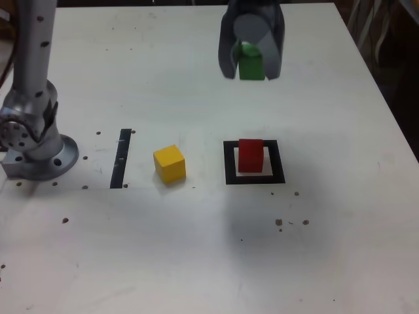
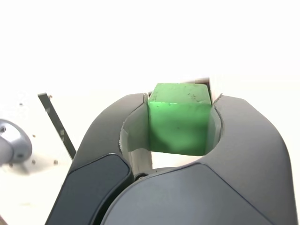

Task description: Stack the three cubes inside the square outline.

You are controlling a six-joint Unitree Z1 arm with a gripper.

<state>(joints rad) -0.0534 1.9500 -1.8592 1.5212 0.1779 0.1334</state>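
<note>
Nearest the exterior camera, the white scuffed table (image 1: 196, 261) carries a flat black square outline with a pale centre (image 1: 230, 163). One small matte red cube (image 1: 251, 156) sits inside that outline. To the exterior view's left, a matte yellow cube (image 1: 170, 163) rests apart from it, beside a narrow black strip (image 1: 120, 158). Above the table, the dark grey gripper (image 1: 251, 65) pinches a matte green cube (image 2: 179, 119) between its jaws, clear of the surface.
</note>
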